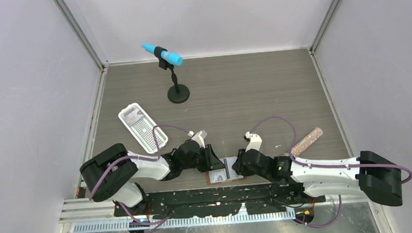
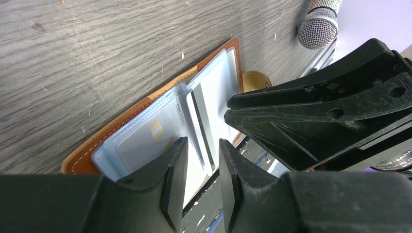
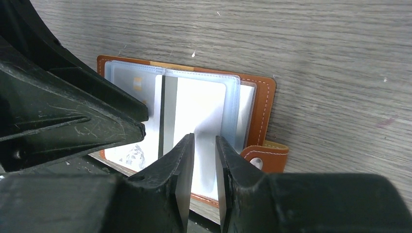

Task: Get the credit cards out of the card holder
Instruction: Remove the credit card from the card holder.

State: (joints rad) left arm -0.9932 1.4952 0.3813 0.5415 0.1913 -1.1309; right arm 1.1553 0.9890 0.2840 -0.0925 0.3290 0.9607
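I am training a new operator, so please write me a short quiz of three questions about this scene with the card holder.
1. True or false: the card holder lies closed.
2. The credit card with the gold chip sits: A: inside a clear pocket of the holder. B: loose beside the holder. C: on top of the closed holder.
3. Fill in: the microphone on the stand is ____ in colour.
Key: 1 false; 2 A; 3 blue.
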